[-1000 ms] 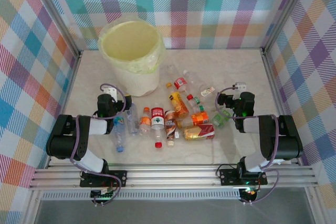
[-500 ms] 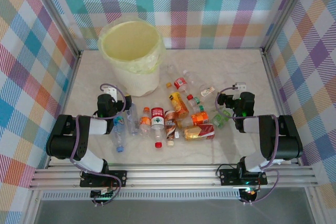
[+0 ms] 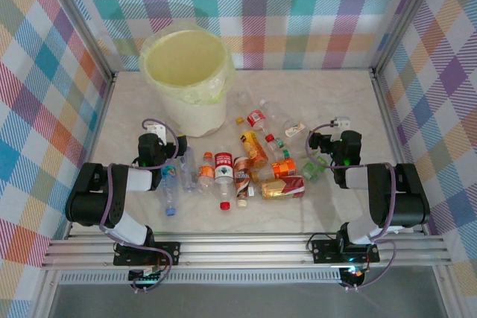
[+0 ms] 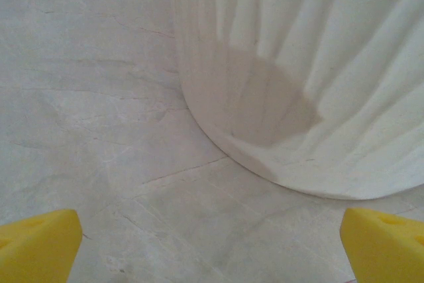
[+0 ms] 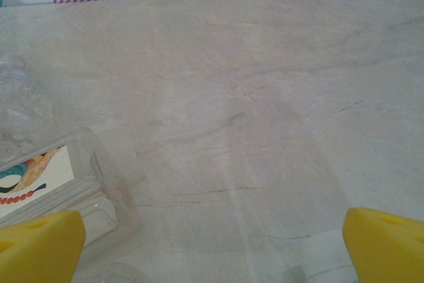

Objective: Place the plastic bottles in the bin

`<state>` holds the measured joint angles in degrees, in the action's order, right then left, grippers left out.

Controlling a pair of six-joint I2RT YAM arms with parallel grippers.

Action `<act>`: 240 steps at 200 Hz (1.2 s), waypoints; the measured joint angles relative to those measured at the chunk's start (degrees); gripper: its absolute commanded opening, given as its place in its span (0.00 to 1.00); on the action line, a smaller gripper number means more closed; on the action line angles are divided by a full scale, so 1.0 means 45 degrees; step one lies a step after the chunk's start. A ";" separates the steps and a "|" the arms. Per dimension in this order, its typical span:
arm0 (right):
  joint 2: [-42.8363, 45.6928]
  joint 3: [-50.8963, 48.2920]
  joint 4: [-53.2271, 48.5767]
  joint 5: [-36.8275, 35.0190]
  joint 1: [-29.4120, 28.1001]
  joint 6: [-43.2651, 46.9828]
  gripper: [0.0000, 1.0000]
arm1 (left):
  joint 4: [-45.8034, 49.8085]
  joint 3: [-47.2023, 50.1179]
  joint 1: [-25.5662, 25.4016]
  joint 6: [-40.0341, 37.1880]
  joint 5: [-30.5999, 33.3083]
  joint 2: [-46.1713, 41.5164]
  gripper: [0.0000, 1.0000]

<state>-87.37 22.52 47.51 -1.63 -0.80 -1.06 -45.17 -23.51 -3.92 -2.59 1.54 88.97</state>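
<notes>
Looking down on the table [image 3: 339, 98] now. Spotting the bin [image 3: 195, 113] upright toward the far left corner, yellowish bag [image 3: 216, 88] folded over the rim. Counting the plastic bottles [image 3: 250, 160]: about a dozen, lying scattered across the middle, nearer the front edge than the back, all outside the bin. Picking out a blue-labelled bottle [image 3: 170, 182] at the left end of the heap, right beside the left arm [image 3: 112, 191]; a red-labelled bottle [image 3: 223, 167] mid-pile; a red-capped bottle [image 3: 257, 118] toward the back. Over to the left gripper [image 4: 212, 250]: jaws spread wide, yellow fingertips [image 4: 40, 246] down in the bottom corners of its wrist view, gripping nothing, pointed at the foot of the bin just ahead. And the right gripper [image 5: 212, 246]: spread wide too, empty, low over bare marble toward the right edge, with a clear bottle [image 5: 59, 183] lying just beside its left fingertip.
</notes>
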 measured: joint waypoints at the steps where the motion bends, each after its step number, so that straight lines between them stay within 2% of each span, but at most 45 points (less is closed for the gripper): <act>1: 0.0005 0.0000 -0.0005 -0.0010 0.0000 0.0000 1.00 | 0.0015 0.0015 0.0000 0.0000 0.0000 -0.0039 1.00; 28: 0.0899 0.0034 -0.0942 -0.0223 0.0000 -0.0073 1.00 | 0.0719 0.0097 0.0000 0.0005 0.0000 -0.1195 1.00; 74: 0.3016 0.1375 -0.4352 -0.0738 0.0000 -0.0976 1.00 | 0.3060 -0.0277 -0.0262 0.0267 0.0471 -0.3842 1.00; 103: 0.4265 0.2429 -0.7334 -0.1287 -0.0005 -0.1865 1.00 | 0.5187 -0.1127 -0.1209 0.0733 0.0913 -0.5425 1.00; 135: 0.4755 0.4371 -1.1132 -0.2720 0.0000 -0.3526 1.00 | 0.7499 -0.2171 -0.2351 0.1574 0.0971 -0.6630 1.00; 154: 0.4920 0.4891 -1.2832 -0.3007 0.0000 -0.3920 1.00 | 0.9083 -0.2890 -0.3143 0.2040 0.0767 -0.7150 1.00; 193: 0.4226 0.6232 -1.6082 -0.3055 0.0000 -0.4347 1.00 | 1.1817 -0.4891 -0.4726 0.2487 -0.1001 -0.7431 1.00; 210: 0.3993 0.6407 -1.6922 -0.3070 0.0005 -0.4342 1.00 | 1.2798 -0.5649 -0.5110 0.2477 -0.2205 -0.7427 1.00; 240: 0.3356 0.6732 -1.8200 -0.3162 0.0199 -0.4333 0.93 | 1.4129 -0.7155 -0.5513 0.2137 -0.4600 -0.6965 1.00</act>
<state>-72.27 52.82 -34.39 -15.86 0.10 -20.56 18.41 -55.70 -28.73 7.03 -19.16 57.63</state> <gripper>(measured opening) 0.956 0.999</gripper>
